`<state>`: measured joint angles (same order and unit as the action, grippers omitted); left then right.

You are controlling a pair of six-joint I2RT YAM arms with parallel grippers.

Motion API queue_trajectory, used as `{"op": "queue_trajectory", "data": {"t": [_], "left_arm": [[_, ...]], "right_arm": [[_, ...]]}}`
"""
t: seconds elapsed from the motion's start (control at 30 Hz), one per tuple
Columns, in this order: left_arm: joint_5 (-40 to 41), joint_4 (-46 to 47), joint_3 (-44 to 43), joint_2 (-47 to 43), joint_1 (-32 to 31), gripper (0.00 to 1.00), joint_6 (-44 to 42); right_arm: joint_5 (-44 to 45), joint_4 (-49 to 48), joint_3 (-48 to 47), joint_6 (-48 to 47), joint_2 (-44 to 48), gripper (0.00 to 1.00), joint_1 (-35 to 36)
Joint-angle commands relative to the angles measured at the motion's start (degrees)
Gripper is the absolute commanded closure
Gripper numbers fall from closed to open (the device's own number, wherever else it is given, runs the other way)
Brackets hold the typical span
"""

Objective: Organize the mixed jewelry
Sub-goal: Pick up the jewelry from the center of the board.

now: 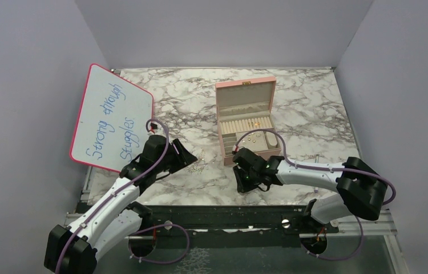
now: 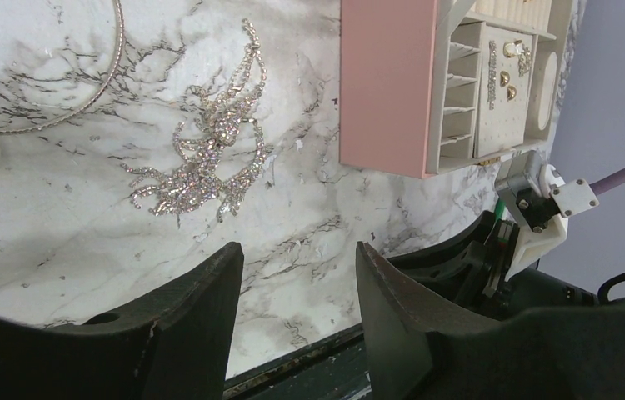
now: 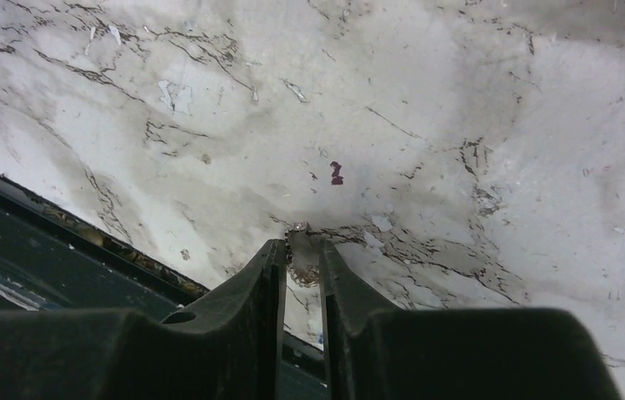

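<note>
Right gripper (image 3: 302,250): part open around a small sparkling piece (image 3: 302,268), low on the bench (image 3: 459,125).
Left gripper (image 2: 299,254): open, empty, near the crystal cluster (image 2: 209,158).
Handling: light, limp, snag-prone; best pinched at one strand.

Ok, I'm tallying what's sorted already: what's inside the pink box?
Cream ring rolls at the back of the pink jewelry box; gold earrings and a rhinestone strip on the perforated panel. The side slots look empty. Anything beneath them is covered.

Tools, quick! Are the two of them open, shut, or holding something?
Left tool: open, empty.
Right tool: part open around a small sparkly jewelry piece.
</note>
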<state>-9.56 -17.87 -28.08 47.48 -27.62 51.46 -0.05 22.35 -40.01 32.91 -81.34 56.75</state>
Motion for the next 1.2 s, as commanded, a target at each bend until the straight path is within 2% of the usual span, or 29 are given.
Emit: {"op": "queue_trajectory", "data": {"t": [0.0,0.43,0.7,0.83,0.93,1.17], "left_arm": [[-0.3,1.5,1.1,-0.3,-0.2,0.46,-0.8],[-0.2,1.5,1.4,-0.3,-0.2,0.46,-0.7],[-0.1,1.6,1.7,-0.5,-0.2,0.46,-0.7],[-0.1,1.6,1.7,-0.5,-0.2,0.46,-0.7],[-0.4,1.6,1.6,-0.7,-0.2,0.46,-0.8],[-1.2,1.8,0.0,-3.3,-0.1,0.44,-0.7]], "right_arm": [[4.7,-0.3,-2.1,1.1,-1.1,0.76,1.3],[8.7,1.5,-4.2,2.2,-3.5,0.74,4.6],[12.1,3.8,-5.2,3.9,-5.1,0.83,5.0],[13.0,3.1,-5.3,4.8,-5.2,0.93,5.0],[13.3,1.6,-5.4,4.5,-3.6,0.99,5.0],[6.9,-8.3,-3.1,-1.7,6.3,0.99,4.9]]}}
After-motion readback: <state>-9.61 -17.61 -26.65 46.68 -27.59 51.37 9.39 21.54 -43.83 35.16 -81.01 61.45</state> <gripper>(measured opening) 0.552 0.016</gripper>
